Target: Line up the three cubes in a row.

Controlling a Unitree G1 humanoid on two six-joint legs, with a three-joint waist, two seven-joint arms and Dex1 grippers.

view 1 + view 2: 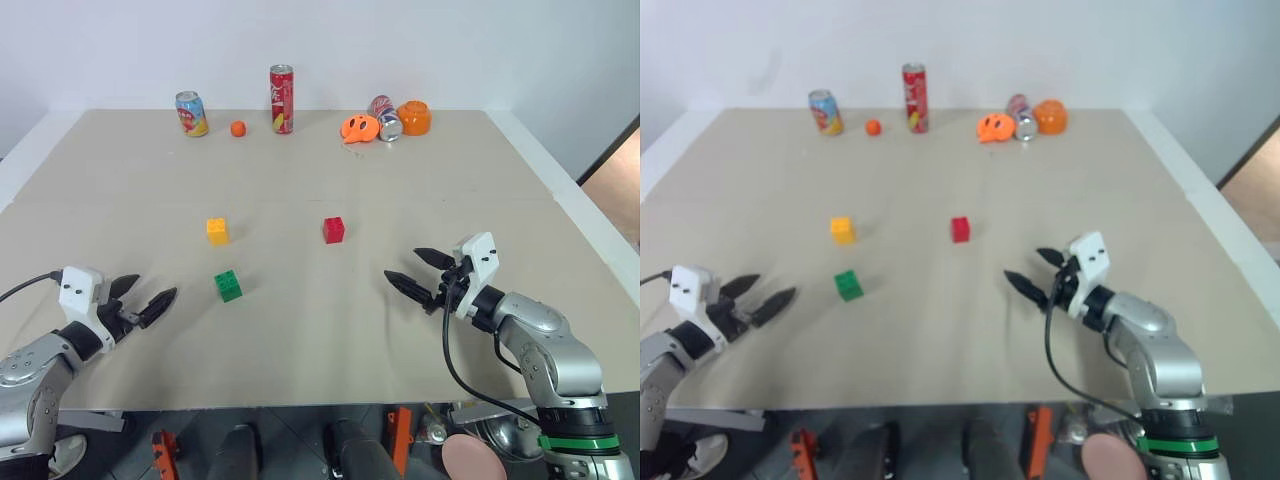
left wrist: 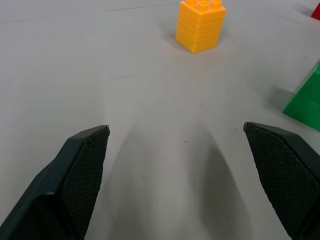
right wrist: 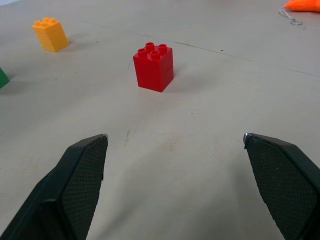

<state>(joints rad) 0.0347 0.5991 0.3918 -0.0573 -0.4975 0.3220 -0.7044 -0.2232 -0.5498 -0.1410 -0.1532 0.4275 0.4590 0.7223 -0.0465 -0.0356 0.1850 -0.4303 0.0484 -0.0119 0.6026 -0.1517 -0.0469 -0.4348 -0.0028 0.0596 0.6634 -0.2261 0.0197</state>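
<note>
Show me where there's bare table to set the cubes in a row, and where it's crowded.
Bare table runs between the open left gripper and open right gripper, nearer than the green cube. Another free band lies between the yellow cube and red cube and the far edge. Crowded: the far edge, with cans, an orange ball and orange toys.

A: Is it bright?
B: Yes. Soft, even light falls on the bench [image 1: 300, 330], with no glare.
A: Any shadows?
B: Pale, fuzzy ones beside the red cube [image 3: 153, 67] and under the left pincer [image 2: 175, 180]. The right eye view looks a bit blurry.
</note>
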